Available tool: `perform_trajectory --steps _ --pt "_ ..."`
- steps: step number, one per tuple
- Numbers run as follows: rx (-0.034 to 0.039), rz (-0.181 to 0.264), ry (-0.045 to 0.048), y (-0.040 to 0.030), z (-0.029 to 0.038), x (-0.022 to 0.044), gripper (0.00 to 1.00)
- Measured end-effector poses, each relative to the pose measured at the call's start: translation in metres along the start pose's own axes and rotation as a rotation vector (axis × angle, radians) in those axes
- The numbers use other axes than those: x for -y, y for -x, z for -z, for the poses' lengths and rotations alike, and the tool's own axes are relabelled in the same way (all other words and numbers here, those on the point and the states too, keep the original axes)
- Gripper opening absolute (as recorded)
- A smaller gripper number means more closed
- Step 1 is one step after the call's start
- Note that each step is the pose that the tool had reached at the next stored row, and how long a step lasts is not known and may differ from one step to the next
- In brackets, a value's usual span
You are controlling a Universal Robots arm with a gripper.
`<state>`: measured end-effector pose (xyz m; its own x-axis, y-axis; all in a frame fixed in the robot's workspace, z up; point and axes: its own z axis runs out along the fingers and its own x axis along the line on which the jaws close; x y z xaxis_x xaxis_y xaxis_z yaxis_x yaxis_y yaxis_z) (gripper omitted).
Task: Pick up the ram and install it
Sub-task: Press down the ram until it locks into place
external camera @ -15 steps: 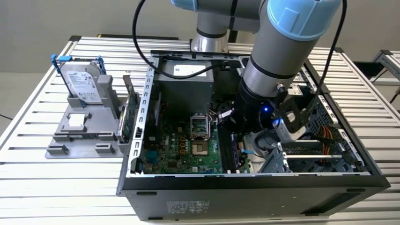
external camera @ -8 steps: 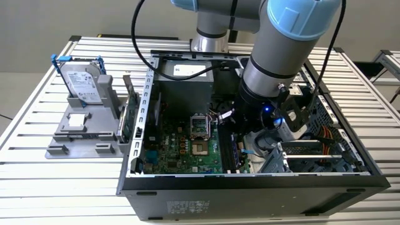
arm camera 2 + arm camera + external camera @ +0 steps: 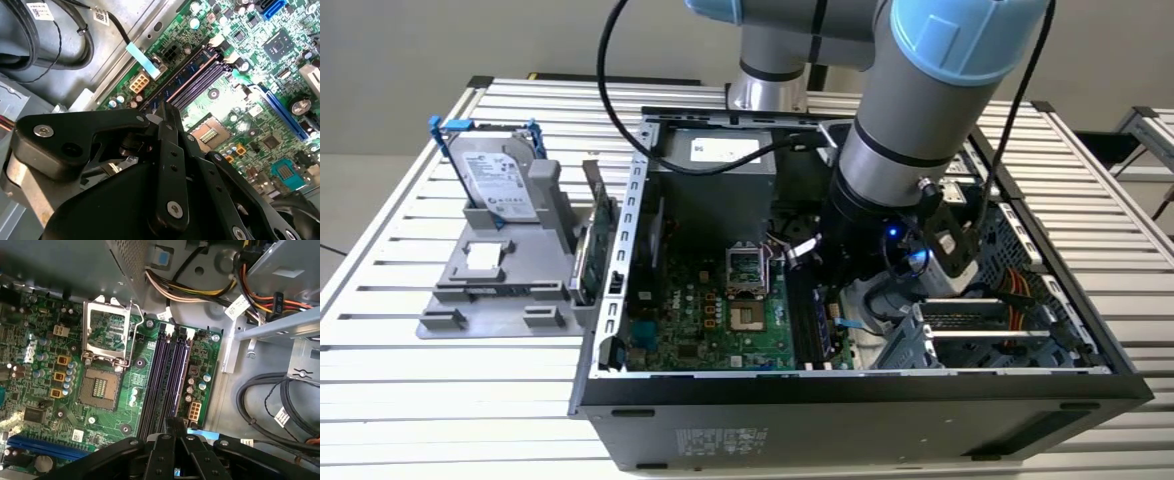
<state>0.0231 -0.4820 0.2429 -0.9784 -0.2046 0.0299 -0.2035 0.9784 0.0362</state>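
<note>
Both wrist views show the gripper (image 3: 167,114) (image 3: 175,422) low inside the computer case (image 3: 854,385), its fingers drawn close together over one end of the memory slots (image 3: 165,380) on the motherboard (image 3: 60,305). I judge they pinch the ram (image 3: 175,472), though it is partly hidden. The main risk is misalignment. If the stick comes down skewed, or between two slots, it could jam or scrape the board (the slots lie just beside each other). What shows of the ram is a long blue stick, standing along the outer slot and reaching well beyond the black fingers.
</note>
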Motion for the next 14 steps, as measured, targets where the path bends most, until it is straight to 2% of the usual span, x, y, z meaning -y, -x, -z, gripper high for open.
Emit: perform_trajectory --steps 14 --pt "-0.0039 0.106 -0.0031 0.0001 -0.0001 -0.0002 0.00"
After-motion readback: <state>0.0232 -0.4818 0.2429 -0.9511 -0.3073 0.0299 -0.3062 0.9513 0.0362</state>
